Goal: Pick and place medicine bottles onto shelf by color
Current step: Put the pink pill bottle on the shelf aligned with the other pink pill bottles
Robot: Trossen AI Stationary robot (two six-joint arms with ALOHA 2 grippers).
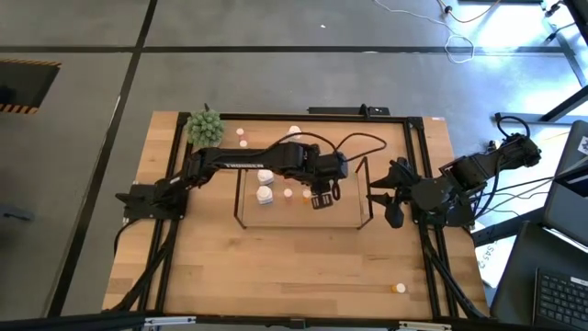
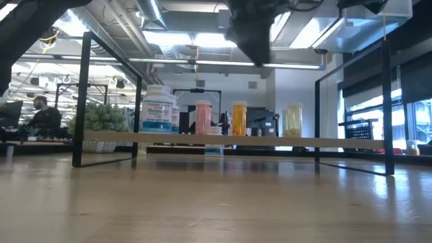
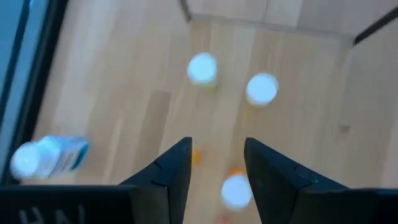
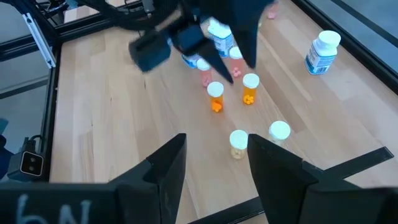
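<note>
The left gripper (image 1: 321,197) hangs over the middle of the shelf (image 1: 358,223), its arm reaching in from 9 o'clock. Its fingers (image 3: 177,168) stand apart at a narrow gap and hold nothing. In its wrist view the bottles lie under it: one white cap (image 3: 236,190) shows right between the fingertips with a bit of orange beside it, and two more white caps (image 3: 202,68) sit farther ahead, apart from the fingers. A larger white bottle (image 3: 46,157) stands upright off to one flank, well apart from the gripper.

From the table level, the bottles stand upright in a row on the shelf board: a large white bottle (image 2: 159,108) with a blue label, then a pink one (image 2: 202,117), an orange one (image 2: 239,118) and a pale yellow one (image 2: 294,120). The dark gripper shows above them, about over the orange bottle and not touching any.

The right gripper (image 1: 384,197) waits at 3 o'clock, just outside the end of the shelf. Its fingers (image 4: 163,167) are open and empty. A cream bottle (image 4: 239,144) sits just ahead of its fingertips, and two orange bottles (image 4: 216,97) stand farther on.

One small bottle (image 1: 398,288) stands alone on the table at about 5 o'clock, well apart from both grippers. A few more lie near 12 o'clock, beside the green plant (image 1: 205,125).
</note>
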